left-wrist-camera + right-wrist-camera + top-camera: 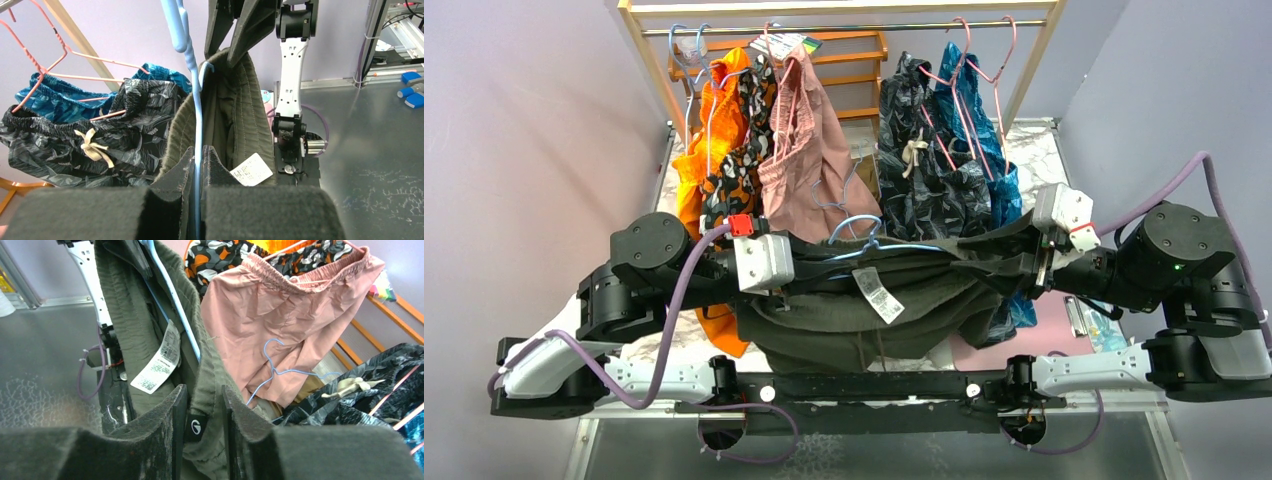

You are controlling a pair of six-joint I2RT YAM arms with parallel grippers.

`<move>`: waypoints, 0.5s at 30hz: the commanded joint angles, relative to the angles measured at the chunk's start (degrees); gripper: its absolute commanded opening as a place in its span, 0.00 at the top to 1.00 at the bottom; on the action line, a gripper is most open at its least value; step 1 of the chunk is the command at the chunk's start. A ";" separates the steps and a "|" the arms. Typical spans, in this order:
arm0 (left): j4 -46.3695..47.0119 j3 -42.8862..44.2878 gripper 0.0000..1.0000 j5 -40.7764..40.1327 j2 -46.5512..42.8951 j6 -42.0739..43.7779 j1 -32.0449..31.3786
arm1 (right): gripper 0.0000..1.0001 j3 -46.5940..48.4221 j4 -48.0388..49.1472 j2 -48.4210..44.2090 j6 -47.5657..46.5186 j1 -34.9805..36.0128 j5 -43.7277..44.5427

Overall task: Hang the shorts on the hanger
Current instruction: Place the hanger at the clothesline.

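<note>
The dark olive-green shorts (844, 320) hang stretched between my two grippers above the near table edge, white label (879, 293) showing inside the waistband. The light-blue hanger (894, 246) runs inside the open waistband. My left gripper (809, 268) is shut on the hanger wire (196, 100), with the shorts' waistband (240, 110) draped beside its fingers (220, 165). My right gripper (1024, 255) is partly open around the opposite end of the waistband (205, 365). In the right wrist view the hanger (175, 300) lies against the olive cloth beside the label (160, 362).
A wooden rack (649, 60) behind holds orange shorts (714, 110), dusty-pink shorts (809, 150), dark leaf-print shorts (924, 180) and teal shorts (984, 130) on pink wire hangers (984, 60). A spare light-blue hanger (272, 367) lies against the pink shorts. A pink mat (1024, 340) lies right.
</note>
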 commanded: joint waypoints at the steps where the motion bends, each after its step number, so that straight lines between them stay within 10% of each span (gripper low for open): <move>1: 5.09 1.92 1.00 -1.39 -2.61 0.21 0.21 | 0.62 -0.29 -3.26 -0.36 0.20 0.28 2.31; 15: 3.40 1.45 1.00 -1.49 -3.90 -0.40 0.22 | 0.46 1.28 2.03 -4.84 0.42 0.28 8.85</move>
